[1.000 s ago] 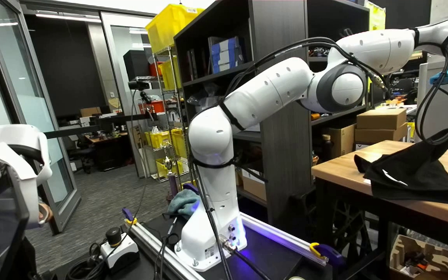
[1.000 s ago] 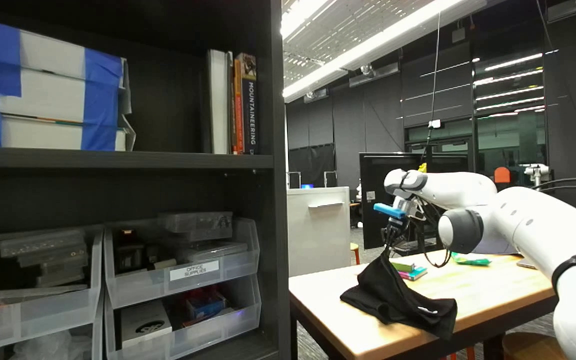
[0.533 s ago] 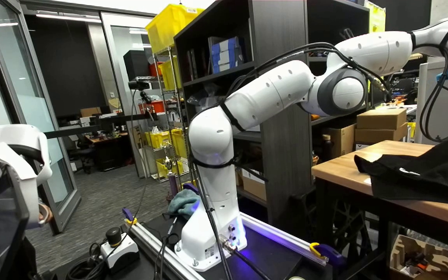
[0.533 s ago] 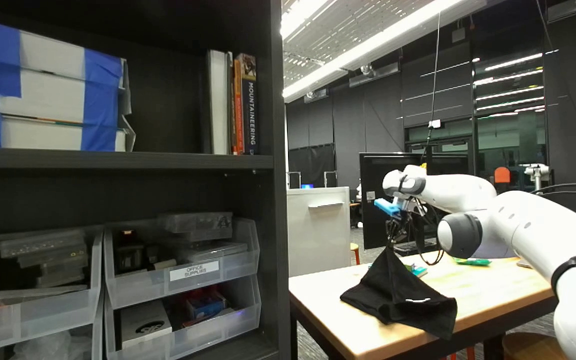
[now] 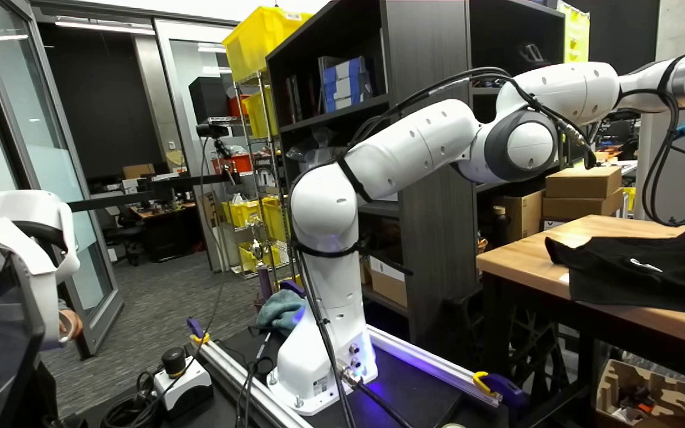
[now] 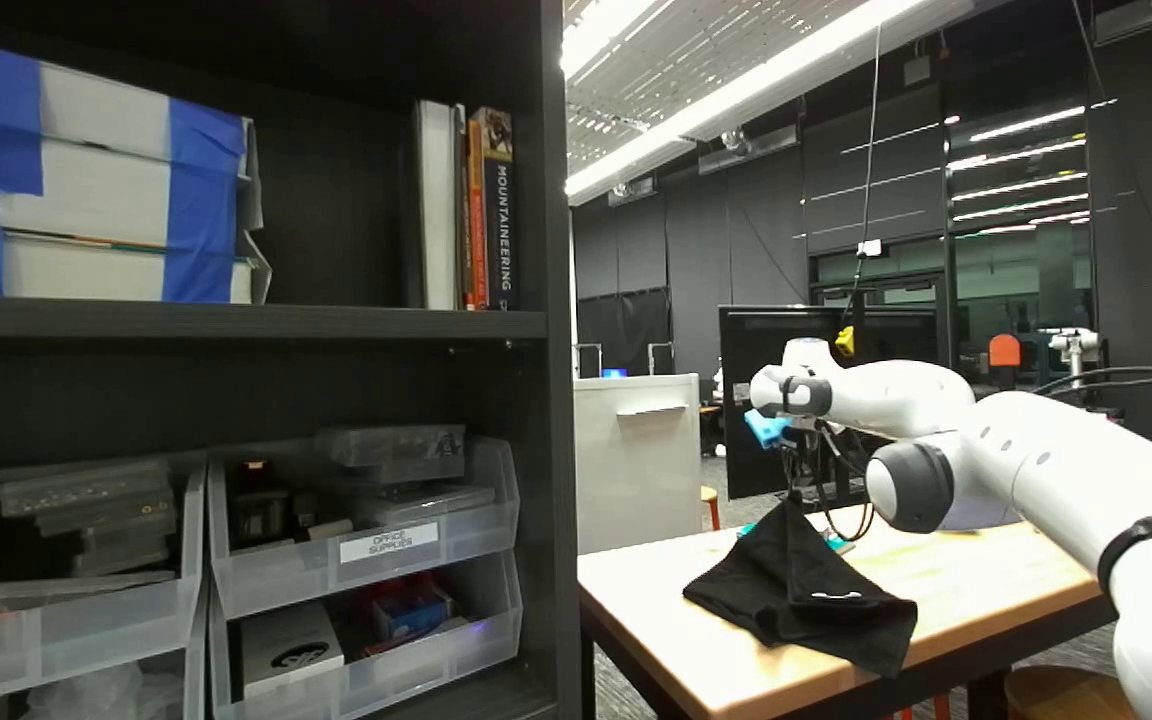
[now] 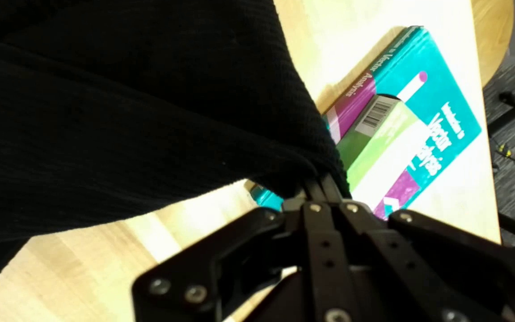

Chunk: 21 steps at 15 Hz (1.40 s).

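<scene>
A black cloth (image 6: 806, 600) lies on the wooden table (image 6: 646, 590), with one part raised to a peak; it also shows in the other views (image 5: 646, 273) (image 7: 150, 116). My gripper (image 7: 322, 183) is shut on the cloth's raised part, the fingertips partly hidden in its folds. In an exterior view the gripper (image 6: 793, 492) is above the table, pointing down. The rest of the cloth rests on the table, and one corner hangs over the front edge. A teal and purple book (image 7: 445, 89) lies near the gripper, with a green and white box-like item (image 7: 387, 143) on it.
A dark shelf (image 6: 561, 400) with bins stands beside the table. A monitor (image 6: 756, 400) and a grey cabinet (image 6: 636, 460) are behind it. Cardboard boxes (image 5: 583, 181) are by the table's far side. A stool (image 7: 492, 36) is beyond the table edge.
The arm has shifted, and the gripper has moved slightly with the cloth's raised part, out of an exterior view's right edge. The cloth now hides more of the books; its lower part has barely moved.
</scene>
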### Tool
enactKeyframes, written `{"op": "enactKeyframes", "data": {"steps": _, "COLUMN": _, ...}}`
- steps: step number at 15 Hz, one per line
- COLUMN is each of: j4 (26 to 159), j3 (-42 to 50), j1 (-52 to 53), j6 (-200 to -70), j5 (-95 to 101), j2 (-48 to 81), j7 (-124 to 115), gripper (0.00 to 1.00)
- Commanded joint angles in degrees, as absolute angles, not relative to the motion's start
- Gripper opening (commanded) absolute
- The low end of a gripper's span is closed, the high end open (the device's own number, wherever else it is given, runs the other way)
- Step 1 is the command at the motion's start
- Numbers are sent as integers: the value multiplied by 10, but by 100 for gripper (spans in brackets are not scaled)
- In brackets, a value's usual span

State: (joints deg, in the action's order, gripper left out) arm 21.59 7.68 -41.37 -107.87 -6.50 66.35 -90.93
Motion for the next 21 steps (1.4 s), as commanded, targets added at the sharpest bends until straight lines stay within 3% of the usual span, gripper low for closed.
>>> {"op": "enactKeyframes", "data": {"steps": 1, "j4": 202, "j3": 77, "j1": -408, "j6": -1052, "j5": -55, "j2": 684, "j7": -943, "gripper": 0}}
{"op": "enactKeyframes", "data": {"steps": 3, "j4": 259, "j3": 71, "j1": -403, "j6": -1052, "j5": -67, "j2": 665, "j7": -936, "gripper": 0}}
{"op": "enactKeyframes", "data": {"steps": 4, "j4": 263, "j3": 70, "j1": -401, "j6": -1046, "j5": -68, "j2": 670, "j7": -939, "gripper": 26}}
{"op": "enactKeyframes", "data": {"steps": 6, "j4": 208, "j3": 64, "j1": -404, "j6": -1002, "j5": -68, "j2": 710, "j7": -943, "gripper": 32}}
{"op": "enactKeyframes", "data": {"steps": 11, "j4": 192, "j3": 56, "j1": -395, "j6": -958, "j5": -67, "j2": 729, "j7": -933, "gripper": 62}}
{"op": "enactKeyframes", "data": {"steps": 12, "j4": 187, "j3": 60, "j1": -400, "j6": -964, "j5": -64, "j2": 735, "j7": -932, "gripper": 45}}
{"op": "enactKeyframes", "data": {"steps": 15, "j4": 180, "j3": 58, "j1": -395, "j6": -957, "j5": -63, "j2": 739, "j7": -932, "gripper": 63}}
{"op": "enactKeyframes", "data": {"steps": 21, "j4": 189, "j3": 58, "j1": -395, "j6": -961, "j5": -63, "j2": 733, "j7": -932, "gripper": 63}}
